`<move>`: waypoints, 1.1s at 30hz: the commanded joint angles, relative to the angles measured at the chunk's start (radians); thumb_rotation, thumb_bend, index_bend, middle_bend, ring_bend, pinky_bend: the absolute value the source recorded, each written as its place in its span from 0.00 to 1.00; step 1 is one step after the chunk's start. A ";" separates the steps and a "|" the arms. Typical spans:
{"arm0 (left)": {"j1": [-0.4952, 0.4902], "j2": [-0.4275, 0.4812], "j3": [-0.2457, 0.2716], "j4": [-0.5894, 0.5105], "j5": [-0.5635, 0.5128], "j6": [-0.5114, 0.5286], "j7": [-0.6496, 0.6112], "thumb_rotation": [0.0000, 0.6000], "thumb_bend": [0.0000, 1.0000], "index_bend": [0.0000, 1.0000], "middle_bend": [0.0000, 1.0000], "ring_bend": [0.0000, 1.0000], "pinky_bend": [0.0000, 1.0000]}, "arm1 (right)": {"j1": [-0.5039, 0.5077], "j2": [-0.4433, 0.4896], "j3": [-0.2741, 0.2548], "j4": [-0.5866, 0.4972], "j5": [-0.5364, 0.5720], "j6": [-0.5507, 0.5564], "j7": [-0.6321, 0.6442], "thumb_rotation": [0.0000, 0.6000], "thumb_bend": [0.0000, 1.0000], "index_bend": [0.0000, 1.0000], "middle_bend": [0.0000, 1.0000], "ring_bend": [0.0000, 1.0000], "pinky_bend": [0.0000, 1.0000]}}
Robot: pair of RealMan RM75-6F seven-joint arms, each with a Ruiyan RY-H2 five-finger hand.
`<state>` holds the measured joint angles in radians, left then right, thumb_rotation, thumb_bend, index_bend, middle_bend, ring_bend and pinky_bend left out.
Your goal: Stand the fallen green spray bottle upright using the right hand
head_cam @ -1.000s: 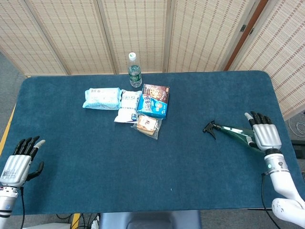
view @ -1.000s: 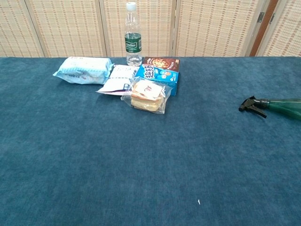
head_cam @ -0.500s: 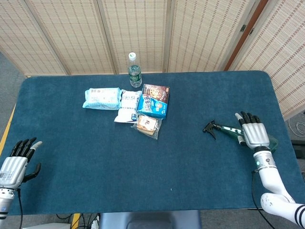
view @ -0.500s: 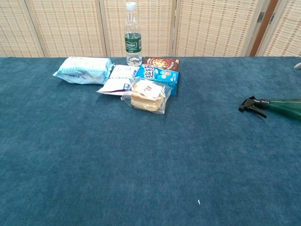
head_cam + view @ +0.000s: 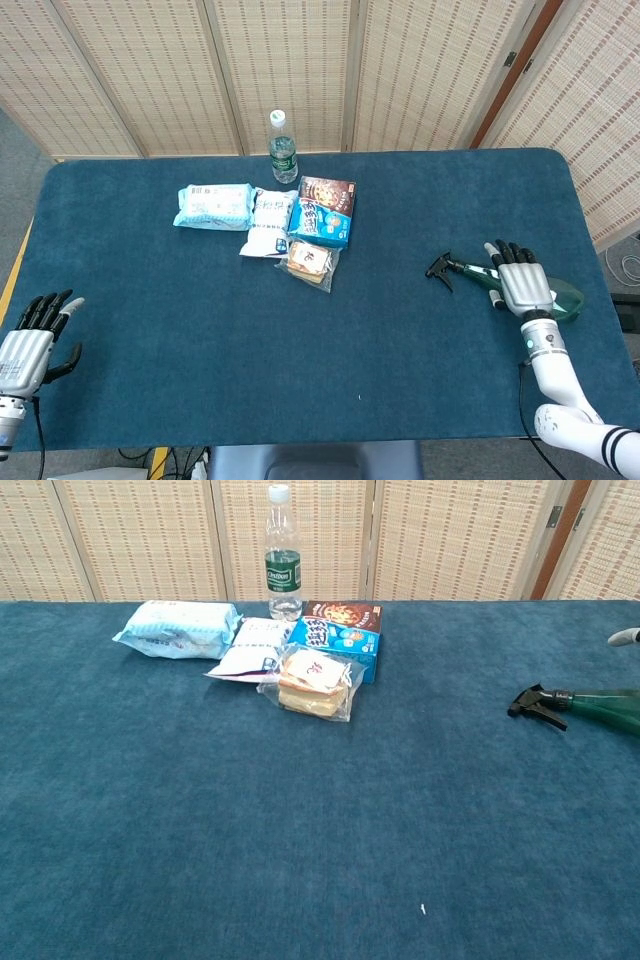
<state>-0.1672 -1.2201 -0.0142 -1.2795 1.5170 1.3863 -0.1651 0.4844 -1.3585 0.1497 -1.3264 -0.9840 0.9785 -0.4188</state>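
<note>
While woven cane screens close off the far side, with a brown door frame at the right, a dark blue felt tabletop with rounded corners spreads below me and carries everything. Grey floor shows past its left edge.

Near the far edge a clear water bottle with a green label stands upright. Just in front of it lies a cluster: a pale blue soft pack on the left, a white pouch beside it, a blue and brown snack box to the right, and a clear bag of bread nearest me, leaning against the box.

The green spray bottle lies on its side near the right edge of the tabletop, black trigger head pointing left, green body running off toward the right.

My right hand is palm down over the body of the bottle, fingers stretched out and slightly apart, pointing away from me. They are not wrapped around it, and I cannot tell whether the palm touches it. In the chest view only a pale fingertip shows at the right border, above the bottle.

My left hand is at the near left corner, well apart from everything, fingers extended and spread, thumb out, holding nothing.
</note>
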 commanded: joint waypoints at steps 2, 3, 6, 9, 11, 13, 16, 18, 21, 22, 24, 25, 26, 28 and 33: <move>0.003 -0.001 0.003 0.008 0.002 0.003 -0.010 1.00 0.45 0.12 0.07 0.00 0.00 | 0.000 -0.018 -0.005 0.020 0.001 -0.004 0.010 1.00 0.31 0.05 0.09 0.00 0.12; 0.003 -0.002 0.004 0.011 0.003 0.003 -0.012 1.00 0.45 0.12 0.07 0.00 0.00 | 0.000 -0.022 -0.006 0.026 0.001 -0.006 0.012 1.00 0.31 0.05 0.10 0.00 0.12; 0.006 -0.007 0.008 0.022 0.004 0.004 -0.020 1.00 0.45 0.12 0.07 0.00 0.00 | 0.003 -0.037 -0.007 0.044 0.000 -0.011 0.021 1.00 0.31 0.05 0.11 0.01 0.12; 0.009 -0.011 0.010 0.035 0.002 0.001 -0.030 1.00 0.45 0.12 0.07 0.00 0.00 | 0.007 -0.052 -0.006 0.062 -0.001 -0.018 0.031 1.00 0.31 0.05 0.11 0.01 0.12; 0.011 -0.013 0.012 0.043 0.001 0.001 -0.037 1.00 0.45 0.12 0.07 0.00 0.00 | 0.011 -0.064 -0.006 0.077 -0.003 -0.025 0.037 1.00 0.31 0.05 0.11 0.01 0.12; 0.012 -0.013 0.013 0.050 0.002 0.002 -0.043 1.00 0.45 0.12 0.07 0.00 0.00 | 0.016 -0.076 -0.006 0.090 -0.005 -0.032 0.041 1.00 0.31 0.05 0.11 0.01 0.12; 0.014 -0.016 0.013 0.061 0.001 0.003 -0.053 1.00 0.45 0.12 0.07 0.00 0.00 | 0.022 -0.090 -0.008 0.105 -0.006 -0.041 0.041 1.00 0.31 0.05 0.11 0.01 0.12; 0.015 -0.020 0.012 0.070 -0.002 0.002 -0.065 1.00 0.45 0.12 0.07 0.00 0.00 | 0.026 -0.097 -0.007 0.111 -0.004 -0.045 0.040 1.00 0.31 0.05 0.11 0.01 0.12; 0.016 -0.025 0.014 0.086 -0.004 -0.004 -0.083 1.00 0.45 0.12 0.07 0.00 0.00 | 0.033 -0.106 -0.003 0.118 -0.002 -0.050 0.039 1.00 0.31 0.05 0.11 0.01 0.12; 0.016 -0.026 0.015 0.091 -0.003 -0.004 -0.086 1.00 0.45 0.12 0.07 0.00 0.00 | 0.036 -0.111 -0.001 0.123 -0.001 -0.052 0.039 1.00 0.31 0.05 0.11 0.01 0.12; 0.019 -0.027 0.016 0.095 -0.002 0.000 -0.089 1.00 0.45 0.12 0.07 0.00 0.00 | 0.039 -0.118 -0.001 0.130 -0.001 -0.056 0.039 1.00 0.31 0.05 0.12 0.02 0.12; 0.021 -0.027 0.017 0.096 -0.001 0.003 -0.090 1.00 0.45 0.12 0.07 0.00 0.00 | 0.042 -0.122 -0.002 0.135 -0.001 -0.058 0.037 1.00 0.31 0.05 0.12 0.02 0.12; 0.022 -0.027 0.017 0.097 -0.001 0.005 -0.090 1.00 0.45 0.12 0.07 0.00 0.00 | 0.043 -0.125 -0.002 0.139 -0.001 -0.060 0.037 1.00 0.31 0.05 0.12 0.02 0.12; 0.025 -0.025 0.017 0.097 -0.001 0.008 -0.092 1.00 0.45 0.12 0.07 0.00 0.00 | 0.045 -0.133 -0.002 0.147 0.000 -0.063 0.038 1.00 0.31 0.05 0.12 0.02 0.12; 0.028 -0.023 0.019 0.096 0.000 0.010 -0.092 1.00 0.45 0.12 0.07 0.00 0.00 | 0.046 -0.153 -0.004 0.170 -0.003 -0.069 0.051 1.00 0.31 0.05 0.13 0.03 0.12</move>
<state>-0.1396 -1.2435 0.0045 -1.1832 1.5173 1.3964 -0.2574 0.5301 -1.5105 0.1462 -1.1575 -0.9863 0.9105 -0.3694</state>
